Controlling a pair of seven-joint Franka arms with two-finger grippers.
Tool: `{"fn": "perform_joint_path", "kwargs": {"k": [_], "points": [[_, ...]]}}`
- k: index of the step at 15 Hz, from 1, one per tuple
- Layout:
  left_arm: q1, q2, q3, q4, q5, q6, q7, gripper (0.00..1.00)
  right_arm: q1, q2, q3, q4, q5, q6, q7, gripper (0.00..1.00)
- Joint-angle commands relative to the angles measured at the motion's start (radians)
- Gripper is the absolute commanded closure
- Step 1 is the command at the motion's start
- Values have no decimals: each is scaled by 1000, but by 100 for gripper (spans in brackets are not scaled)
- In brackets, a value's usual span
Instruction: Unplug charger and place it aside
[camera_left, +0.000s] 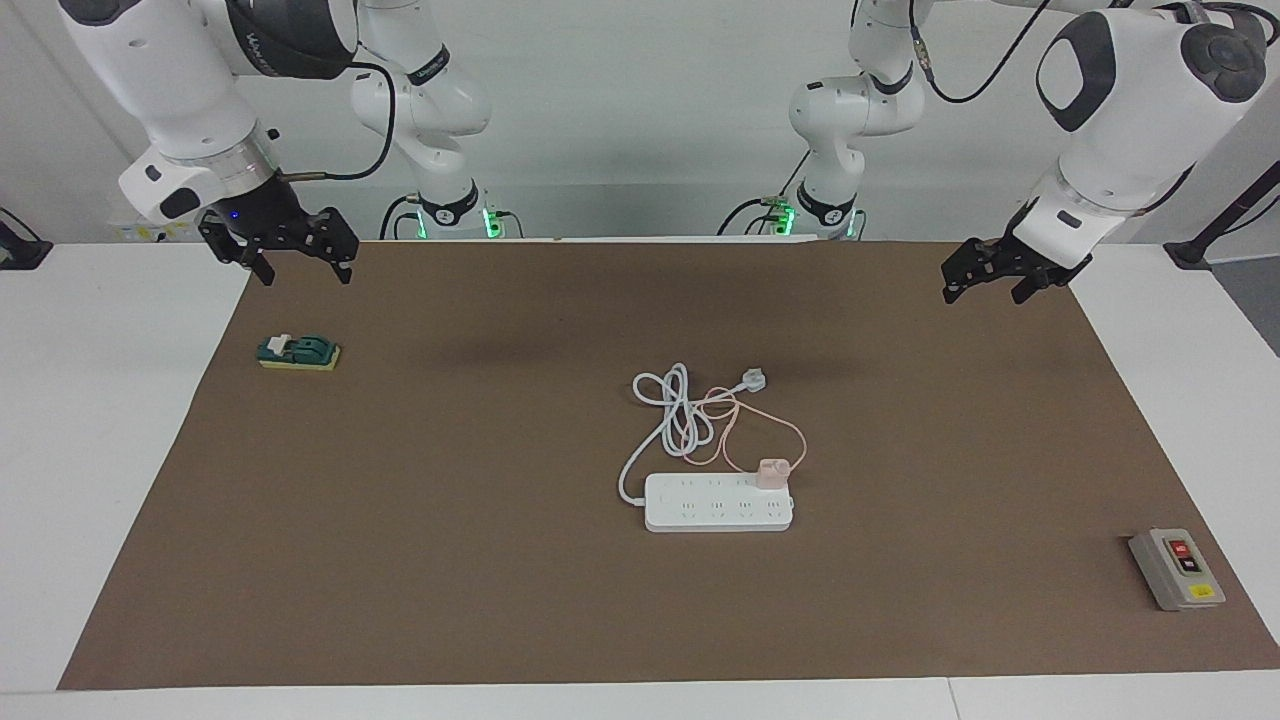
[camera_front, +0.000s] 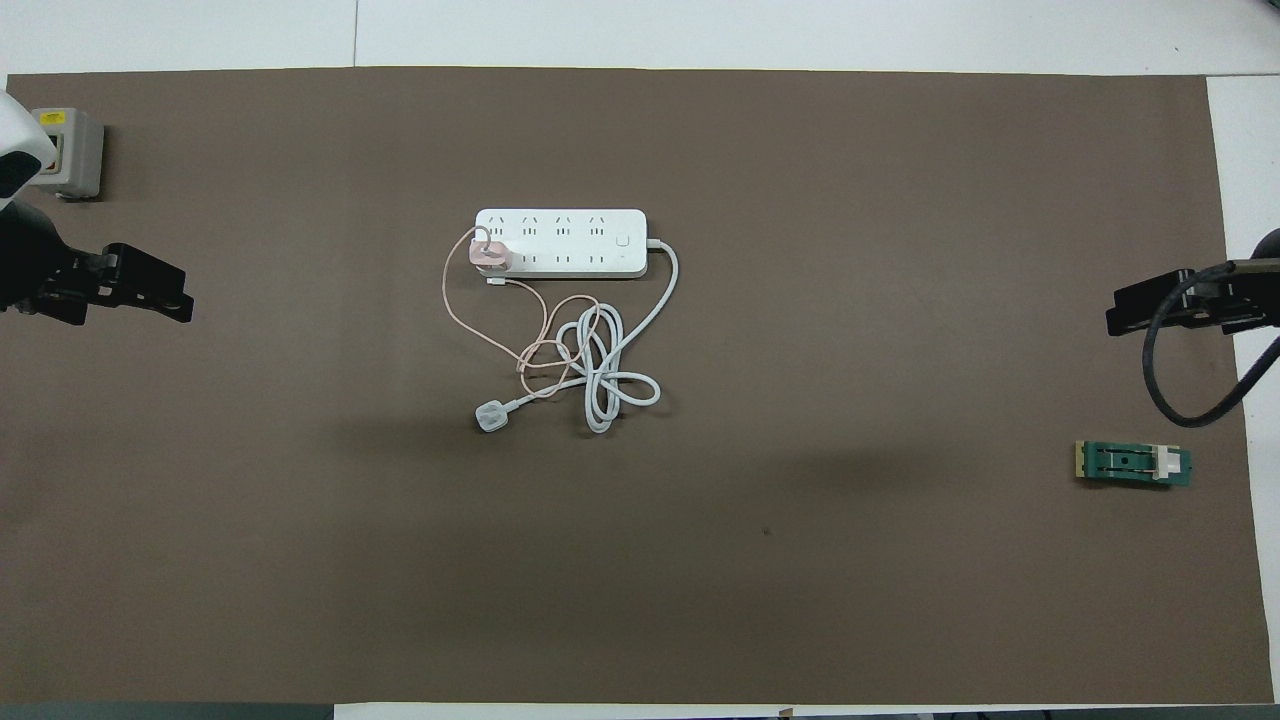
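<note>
The pale-pink charger (camera_left: 771, 472) sits plugged into the end socket of the long white power strip (camera_left: 700, 505) at the middle of the brown mat; it also shows in the overhead view (camera_front: 489, 254). Its thin pink cable (camera_left: 790, 432) loops on the mat on the robots' side of the strip. My left gripper (camera_left: 982, 296) hangs open and empty over the mat's edge at the left arm's end. My right gripper (camera_left: 307, 277) hangs open and empty over the mat's edge at the right arm's end. Both are well away from the charger.
The strip's thick white cord (camera_left: 672, 405) lies coiled with its plug (camera_left: 753, 379) nearer to the robots than the strip. A grey switch box (camera_left: 1176, 569) sits at the left arm's end. A small green device (camera_left: 298, 352) lies below the right gripper.
</note>
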Motion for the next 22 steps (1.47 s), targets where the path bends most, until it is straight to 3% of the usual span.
{"fn": "perform_joint_path", "kwargs": {"k": [1, 5, 7, 11, 15, 19, 20, 22], "points": [[-10, -20, 4, -27, 16, 7, -130, 0, -21, -9, 5, 2, -1, -19, 5, 0], [-10, -15, 2, -29, -5, 10, -300, 0, -21, -9, 5, 2, 5, -30, 8, 0], [-13, -5, 4, -19, -48, 19, -485, 0, -6, -12, 9, -13, 14, -17, 45, 0], [-80, 73, 2, 25, -51, 62, -878, 0, 113, 12, 19, -47, 87, 74, 428, 0], [-158, 142, 2, 28, -65, 160, -1297, 0, 238, 165, 19, -36, 283, 278, 819, 0], [-169, 239, 7, 77, -85, 278, -1679, 0, 345, 311, 19, -9, 446, 496, 1102, 0], [-192, 279, 11, 86, -65, 281, -1739, 0, 365, 358, 19, 17, 483, 527, 1161, 0], [-238, 378, 11, 174, 4, 275, -1885, 0, 390, 507, 19, 164, 549, 538, 1269, 0]]}}
